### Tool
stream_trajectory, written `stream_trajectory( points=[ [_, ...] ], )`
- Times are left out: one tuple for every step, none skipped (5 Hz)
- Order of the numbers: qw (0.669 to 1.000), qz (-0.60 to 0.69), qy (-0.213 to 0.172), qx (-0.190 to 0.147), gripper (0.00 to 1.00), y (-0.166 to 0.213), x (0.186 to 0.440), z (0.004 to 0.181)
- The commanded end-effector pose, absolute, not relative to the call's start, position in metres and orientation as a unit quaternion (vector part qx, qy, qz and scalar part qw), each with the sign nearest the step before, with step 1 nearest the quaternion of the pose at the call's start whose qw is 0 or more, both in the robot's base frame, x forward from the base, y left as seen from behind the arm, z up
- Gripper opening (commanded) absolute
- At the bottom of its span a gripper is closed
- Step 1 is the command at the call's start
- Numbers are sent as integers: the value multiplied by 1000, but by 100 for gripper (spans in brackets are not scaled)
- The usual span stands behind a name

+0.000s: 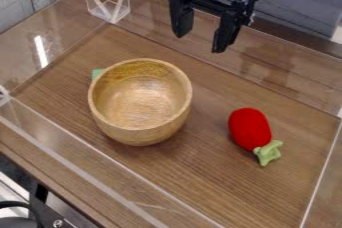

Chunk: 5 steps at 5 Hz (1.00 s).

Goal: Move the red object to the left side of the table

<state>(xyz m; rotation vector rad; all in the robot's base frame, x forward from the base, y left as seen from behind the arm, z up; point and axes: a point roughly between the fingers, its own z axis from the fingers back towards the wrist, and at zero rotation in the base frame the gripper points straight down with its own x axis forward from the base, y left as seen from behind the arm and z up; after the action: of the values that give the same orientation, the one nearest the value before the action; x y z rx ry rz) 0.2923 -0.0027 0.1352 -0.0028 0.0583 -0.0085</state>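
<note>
A round light wooden bowl [140, 100] stands upright left of centre, its hollow empty and its grain showing — pale rim, darker inside. A small green thing [98, 74] peeks out from behind its upper-left edge, mostly hidden, so what it is cannot be told. At the far left corner a clear acrylic bracket [108, 6] stands folded in a V.

Robot hand [203, 30]: matte black throughout, with a blocky body at the top and two long, narrow, straight black fingers [178, 17] below.
</note>
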Motion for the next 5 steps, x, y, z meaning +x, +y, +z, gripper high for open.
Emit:
stream_trajectory(
  points=[
    [998, 46, 48, -7, 100, -9, 285, 129],
    [992, 115, 49, -18, 100, -23, 270, 109],
    [980, 195, 31, -26, 100, -41, 261, 99],
    [966, 256, 14, -40, 100, -61, 260, 95],
    [949, 311, -6, -58, 100, -75, 263, 93]
  ],
)
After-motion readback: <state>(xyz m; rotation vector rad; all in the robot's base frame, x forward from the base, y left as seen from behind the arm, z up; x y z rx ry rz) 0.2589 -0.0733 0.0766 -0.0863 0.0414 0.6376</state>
